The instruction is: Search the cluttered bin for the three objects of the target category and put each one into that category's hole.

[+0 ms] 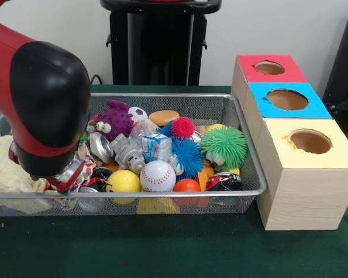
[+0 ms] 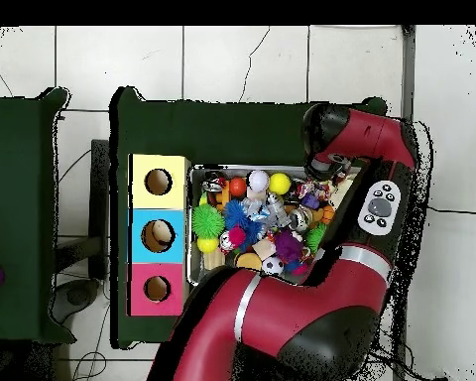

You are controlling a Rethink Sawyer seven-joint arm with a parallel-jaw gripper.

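Balls such as the baseball (image 1: 158, 175) lie right of the gripper (image 1: 66, 176), which is low in the bin's (image 1: 252, 174) left end, its opening hidden.

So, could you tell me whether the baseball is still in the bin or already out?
In the bin. The baseball lies among the other toys just behind the front wall of the wire bin.

I can read no text, label, brand or number on anything here; print on the toys is too small to make out.
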